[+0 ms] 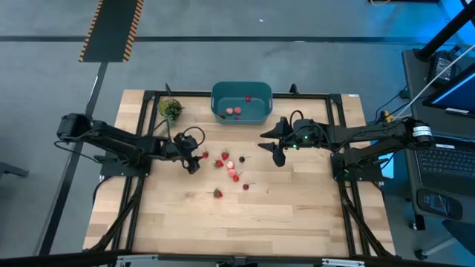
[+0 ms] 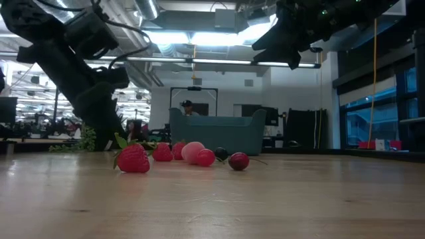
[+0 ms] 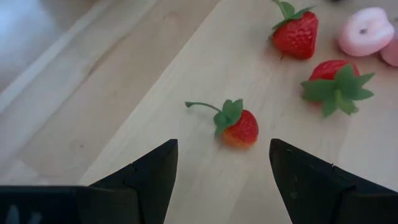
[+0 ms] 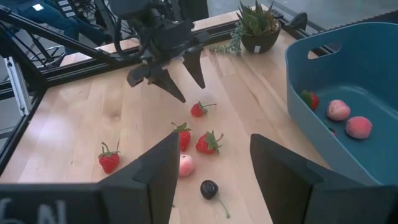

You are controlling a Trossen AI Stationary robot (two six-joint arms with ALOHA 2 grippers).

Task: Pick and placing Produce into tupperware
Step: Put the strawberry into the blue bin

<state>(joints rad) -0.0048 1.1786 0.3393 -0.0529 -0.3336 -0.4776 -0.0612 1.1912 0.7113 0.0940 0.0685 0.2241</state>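
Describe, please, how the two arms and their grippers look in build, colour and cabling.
Both arms are dark, jointed links with black cables looping near the wrists. The left gripper has two dark, wedge-shaped pointed fingers on a blocky black head. The right gripper has matching dark fingers; small green lights glow on its wrist, and a silver band rings the right arm at its elbow.

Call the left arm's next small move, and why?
Probably reach forward and down, then close. The left gripper hangs open just above the table, and a small strawberry with a green stem lies on the bare wood just ahead of its fingers, untouched. The teal tub already holds a few pieces; the right gripper hovers empty nearby.
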